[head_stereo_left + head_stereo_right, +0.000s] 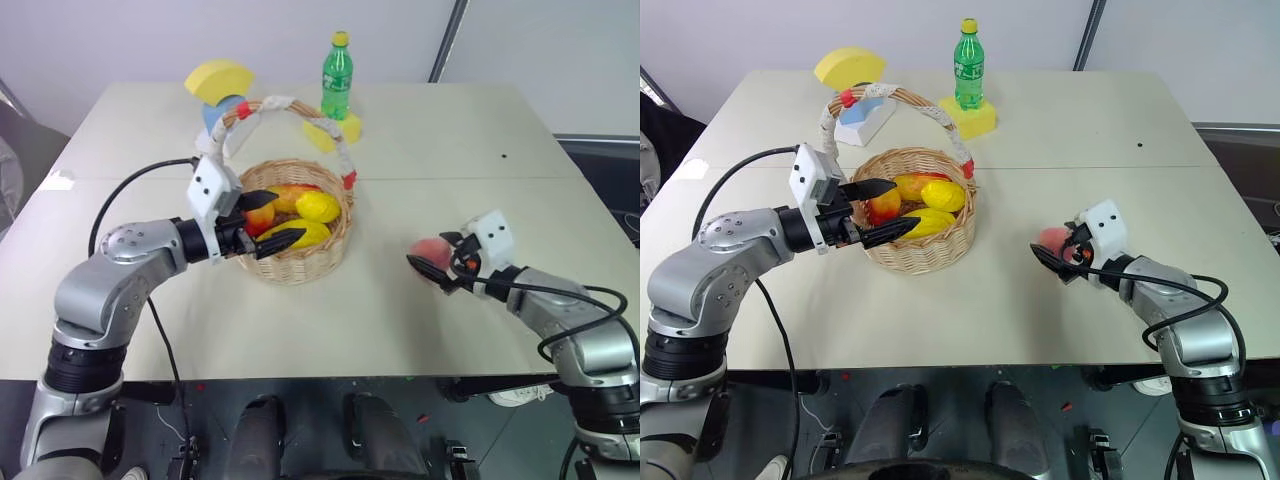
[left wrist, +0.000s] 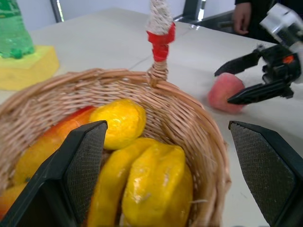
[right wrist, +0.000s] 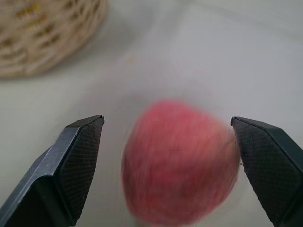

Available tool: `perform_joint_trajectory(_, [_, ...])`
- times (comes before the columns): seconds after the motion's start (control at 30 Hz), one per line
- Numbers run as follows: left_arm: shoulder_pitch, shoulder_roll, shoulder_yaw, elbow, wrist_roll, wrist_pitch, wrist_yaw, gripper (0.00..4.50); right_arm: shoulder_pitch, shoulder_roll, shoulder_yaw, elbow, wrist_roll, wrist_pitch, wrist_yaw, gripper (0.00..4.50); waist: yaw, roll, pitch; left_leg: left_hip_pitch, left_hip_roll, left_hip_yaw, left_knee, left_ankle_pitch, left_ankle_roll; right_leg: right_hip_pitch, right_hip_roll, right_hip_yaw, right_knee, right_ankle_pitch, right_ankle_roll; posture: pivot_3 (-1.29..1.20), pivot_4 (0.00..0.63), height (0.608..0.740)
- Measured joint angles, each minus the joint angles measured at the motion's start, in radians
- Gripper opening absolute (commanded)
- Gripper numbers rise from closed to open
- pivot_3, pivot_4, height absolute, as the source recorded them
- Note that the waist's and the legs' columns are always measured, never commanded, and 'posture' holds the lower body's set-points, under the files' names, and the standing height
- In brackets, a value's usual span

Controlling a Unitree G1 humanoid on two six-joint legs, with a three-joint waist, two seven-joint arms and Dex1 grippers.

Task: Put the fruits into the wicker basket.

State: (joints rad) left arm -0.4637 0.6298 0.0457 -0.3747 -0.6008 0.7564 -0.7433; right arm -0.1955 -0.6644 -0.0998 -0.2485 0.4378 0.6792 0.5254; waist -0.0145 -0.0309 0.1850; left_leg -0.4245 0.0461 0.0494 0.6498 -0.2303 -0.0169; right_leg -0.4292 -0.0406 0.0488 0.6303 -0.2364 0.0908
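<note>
The wicker basket (image 1: 300,268) stands mid-table, its white-wrapped handle (image 1: 285,103) arching over it. Inside lie a red-and-yellow mango-like fruit (image 1: 268,207), a yellow lemon-like one (image 1: 317,206) and a yellow banana-like one (image 2: 151,184). My left gripper (image 1: 285,217) hovers open over the basket's near-left rim, holding nothing. To the right, a pink-red peach (image 1: 430,248) rests on the table. My right gripper (image 3: 165,120) is open, one finger on each side of the peach (image 3: 180,161), its jaws not closed on it.
A green bottle (image 1: 337,75) stands on a yellow foam block (image 1: 345,130) behind the basket. A yellow foam arc (image 1: 218,78) sits on a blue-white block at the back left. A person's hand (image 2: 241,16) shows past the table's right side.
</note>
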Motion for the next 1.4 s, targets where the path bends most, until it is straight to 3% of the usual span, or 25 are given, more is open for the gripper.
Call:
perform_joint_trajectory(0.03, [0.001,0.000,-0.003,-0.002,0.000,-0.001,-0.004,4.38,-0.002,0.009,-0.007,0.000,0.001,0.013,-0.004,4.50,0.000,0.000,0.000,0.000,0.000,0.000,0.000,0.000,0.000,0.000,0.000,0.000,0.000,0.000,0.000,0.00,0.150,0.740])
perform_joint_trajectory(0.2, [0.008,-0.006,-0.008,-0.013,-0.001,-0.018,-0.021,4.41,-0.016,0.033,-0.011,0.007,-0.003,0.035,-0.022,2.39,-0.002,0.000,0.000,0.000,0.000,0.000,0.000,0.000,0.000,0.000,0.000,0.000,0.000,0.000,0.000,0.00,0.150,0.740])
perform_joint_trajectory(0.23, [0.012,-0.006,-0.008,-0.017,-0.002,-0.022,-0.024,4.41,-0.017,0.035,-0.011,0.007,-0.006,0.035,-0.022,2.24,-0.002,0.000,0.000,0.000,0.000,0.000,0.000,0.000,0.000,0.000,0.000,0.000,0.000,0.000,0.000,0.00,0.150,0.740])
perform_joint_trajectory(0.47, [0.118,-0.001,0.083,-0.041,-0.090,-0.034,-0.067,4.41,-0.022,0.018,0.015,-0.025,-0.048,-0.039,0.044,2.24,-0.006,0.000,0.000,0.000,0.000,0.000,0.000,0.000,0.000,0.000,0.000,0.000,0.000,0.000,0.000,0.00,0.150,0.740])
perform_joint_trajectory(0.67, [0.292,0.039,0.278,-0.022,-0.170,-0.088,-0.148,4.41,-0.192,0.029,0.046,-0.288,0.130,-0.001,0.168,2.24,-0.014,0.001,0.000,0.001,0.002,-0.001,-0.001,0.000,0.000,-0.001,0.002,-0.001,0.001,0.000,0.000,0.00,0.150,0.740])
perform_joint_trajectory(0.8, [0.358,0.045,0.339,-0.008,-0.186,-0.112,-0.170,4.41,-0.331,0.156,0.170,-0.269,0.108,0.052,0.086,2.24,-0.005,-0.002,-0.001,0.001,0.002,0.000,-0.001,0.000,0.000,-0.001,-0.001,-0.001,0.000,0.000,-0.002,0.00,0.150,0.740])
perform_joint_trajectory(0.97, [0.386,0.046,0.369,-0.012,-0.197,-0.121,-0.162,4.41,-0.498,0.381,0.317,-0.090,-0.016,0.052,-0.068,2.24,-0.003,-0.001,-0.001,-0.001,0.002,0.001,-0.001,0.000,0.000,-0.003,-0.002,-0.001,0.000,0.000,-0.002,0.00,0.150,0.740])
perform_joint_trajectory(1.1, [0.396,0.030,0.364,-0.034,-0.198,-0.131,-0.127,4.41,-0.517,0.469,0.370,0.044,-0.098,-0.002,-0.116,4.14,0.000,-0.002,-0.001,-0.002,0.001,0.002,-0.002,0.000,-0.001,-0.003,-0.004,-0.001,0.000,0.001,-0.002,0.00,0.150,0.740])
perform_joint_trajectory(1.13, [0.396,0.024,0.363,-0.044,-0.199,-0.132,-0.119,4.41,-0.517,0.470,0.374,0.059,-0.116,-0.013,-0.117,4.44,0.000,-0.001,-0.001,-0.002,0.001,0.002,-0.002,0.000,-0.001,-0.003,-0.005,-0.001,0.000,0.001,-0.002,0.00,0.150,0.740])
perform_joint_trajectory(1.33, [0.420,-0.006,0.351,-0.080,-0.217,-0.138,-0.089,4.41,-0.481,0.428,0.364,-0.027,-0.133,-0.074,-0.058,4.44,-0.005,-0.001,-0.001,-0.002,0.001,0.002,-0.002,0.000,-0.001,-0.003,-0.004,-0.001,0.000,0.001,-0.002,0.00,0.150,0.740])
perform_joint_trajectory(1.4, [0.417,-0.012,0.338,-0.090,-0.219,-0.139,-0.081,4.41,-0.409,0.372,0.321,-0.116,-0.064,-0.078,0.018,4.44,0.002,-0.001,-0.001,-0.002,0.001,0.001,-0.002,0.000,-0.001,-0.002,-0.004,-0.003,0.000,0.001,-0.001,0.00,0.150,0.740])
